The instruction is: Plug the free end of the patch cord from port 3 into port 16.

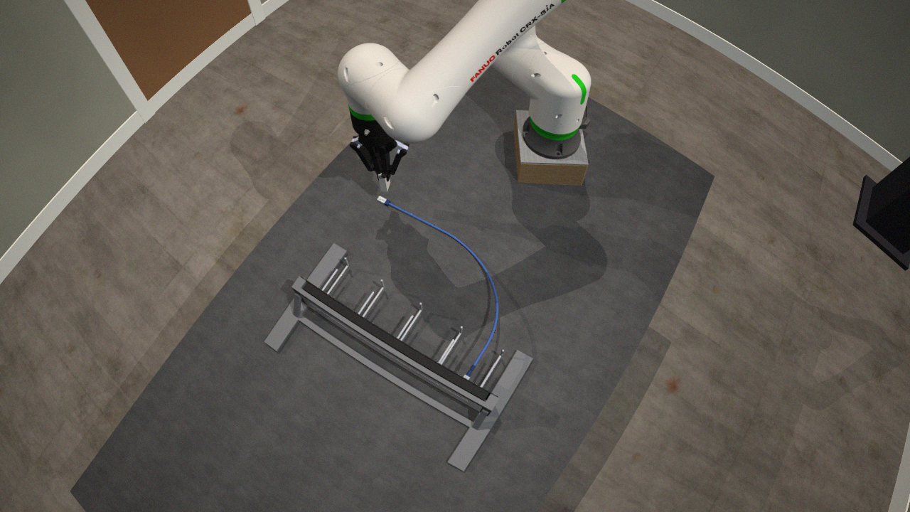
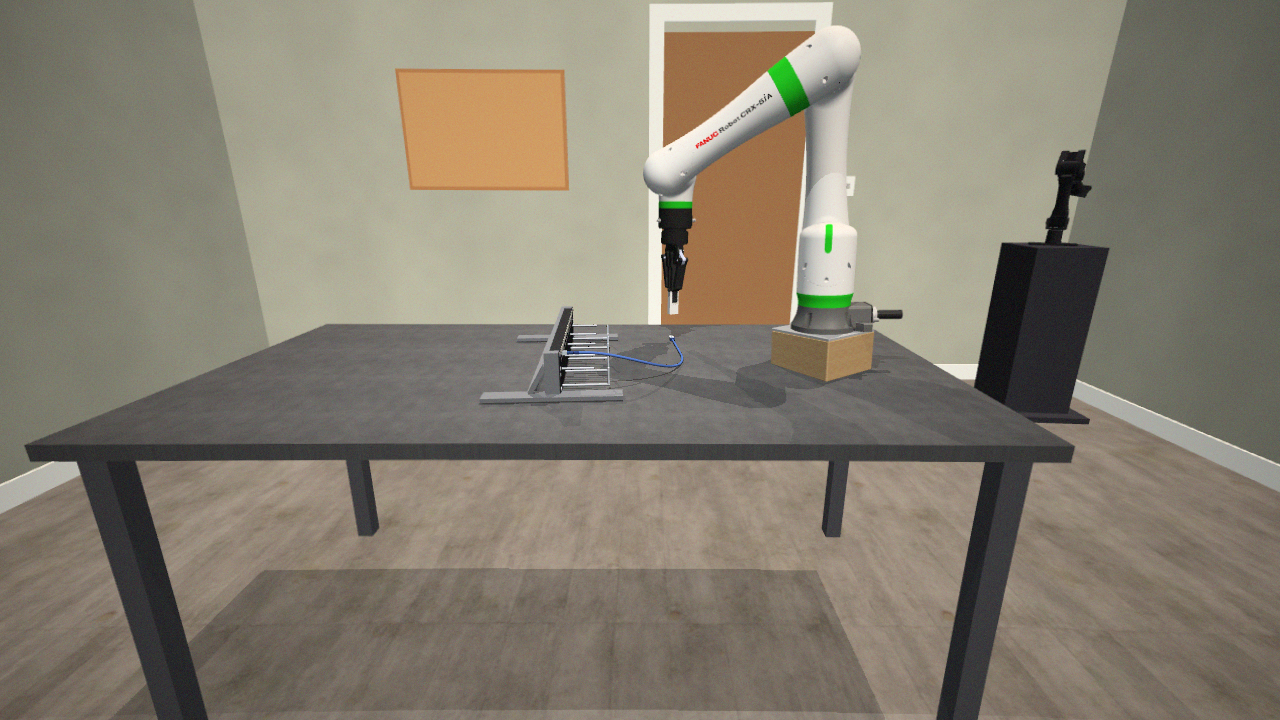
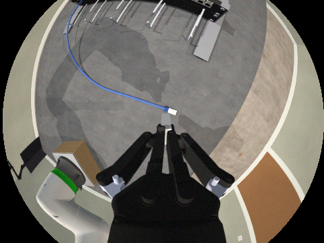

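The blue patch cord [image 1: 497, 308] [image 2: 626, 359] [image 3: 104, 88] curves from the rack to its free end. Its free plug [image 1: 382, 200] [image 2: 671, 337] [image 3: 172, 110] is pale and lies on the table; which way its latch faces is too small to tell. The other end sits in the face of the rack [image 1: 394, 341] [image 3: 212, 13], near the rack's right end in the top view. Port 16 and the number plates cannot be made out. My gripper [image 1: 383, 184] [image 2: 673, 306] [image 3: 165, 119] points down, shut and empty, above the table close to the free plug, not touching it.
Several pairs of pale guide bars [image 1: 408, 321] stick out from the rack's front toward the arm. The rack's flat feet [image 1: 490, 410] [image 3: 208, 42] reach out at both ends. The wooden base block [image 1: 550, 173] [image 2: 810, 353] stands behind the cord. The table edge passes near the gripper's side.
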Robot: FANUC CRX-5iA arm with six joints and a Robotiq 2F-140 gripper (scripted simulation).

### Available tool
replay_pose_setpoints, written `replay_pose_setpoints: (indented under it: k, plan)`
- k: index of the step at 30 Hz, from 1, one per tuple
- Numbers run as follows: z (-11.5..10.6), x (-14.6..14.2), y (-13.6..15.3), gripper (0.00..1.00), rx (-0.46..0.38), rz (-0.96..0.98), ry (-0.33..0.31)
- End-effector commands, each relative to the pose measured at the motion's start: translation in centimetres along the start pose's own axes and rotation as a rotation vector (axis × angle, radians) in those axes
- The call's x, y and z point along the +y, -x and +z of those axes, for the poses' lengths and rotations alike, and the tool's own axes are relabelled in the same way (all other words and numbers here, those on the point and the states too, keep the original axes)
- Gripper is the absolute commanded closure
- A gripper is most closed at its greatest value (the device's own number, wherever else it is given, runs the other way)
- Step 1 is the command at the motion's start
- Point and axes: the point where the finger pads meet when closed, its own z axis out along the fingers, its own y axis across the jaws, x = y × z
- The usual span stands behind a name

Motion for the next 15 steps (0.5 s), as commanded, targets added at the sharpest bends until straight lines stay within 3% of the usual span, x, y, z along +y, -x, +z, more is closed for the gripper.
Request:
replay_pose_setpoints:
  k: [1, 15]
  plan:
    - [-0.02, 0.03, 0.0, 1.0, -0.009, 0.108, 0.011]
    - [-0.03, 0.11, 0.07, 1.0, -0.007, 0.566, 0.014]
